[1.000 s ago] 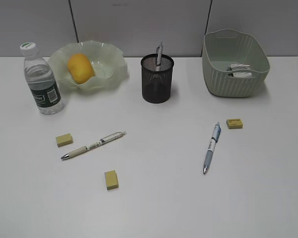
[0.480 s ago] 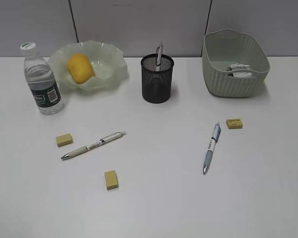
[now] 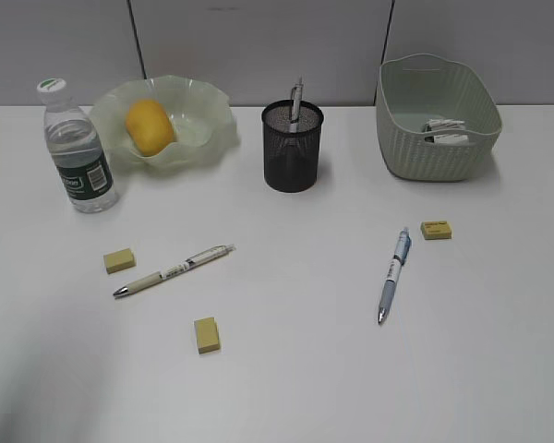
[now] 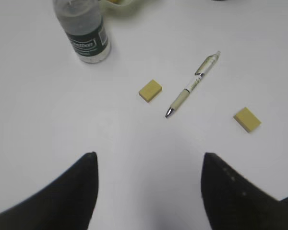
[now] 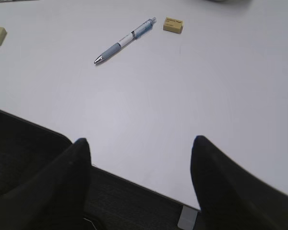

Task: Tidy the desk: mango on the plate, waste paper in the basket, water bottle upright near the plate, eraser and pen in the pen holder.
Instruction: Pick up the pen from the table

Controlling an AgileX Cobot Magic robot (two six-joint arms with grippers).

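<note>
The mango [image 3: 149,125] lies in the wavy green plate [image 3: 217,111]. The water bottle [image 3: 77,148] stands upright left of the plate and shows in the left wrist view [image 4: 84,28]. White waste paper [image 3: 443,131] lies in the basket [image 3: 434,157]. The black pen holder [image 3: 292,152] holds one pen. A beige pen [image 3: 174,269] lies between two yellow erasers [image 3: 119,260] [image 3: 207,334]. A blue pen [image 3: 393,274] lies beside a third eraser [image 3: 435,230]. My left gripper [image 4: 149,158] is open above bare desk, near the beige pen [image 4: 192,85]. My right gripper [image 5: 139,141] is open over the desk's front edge.
Neither arm shows in the exterior view. In the right wrist view the blue pen [image 5: 125,40] and an eraser [image 5: 173,24] lie far ahead, and the dark floor shows below the desk's front edge [image 5: 134,182]. A grey wall runs behind the desk.
A faint dark blur has appeared at the lower left corner of the exterior view. None of the objects has moved.
</note>
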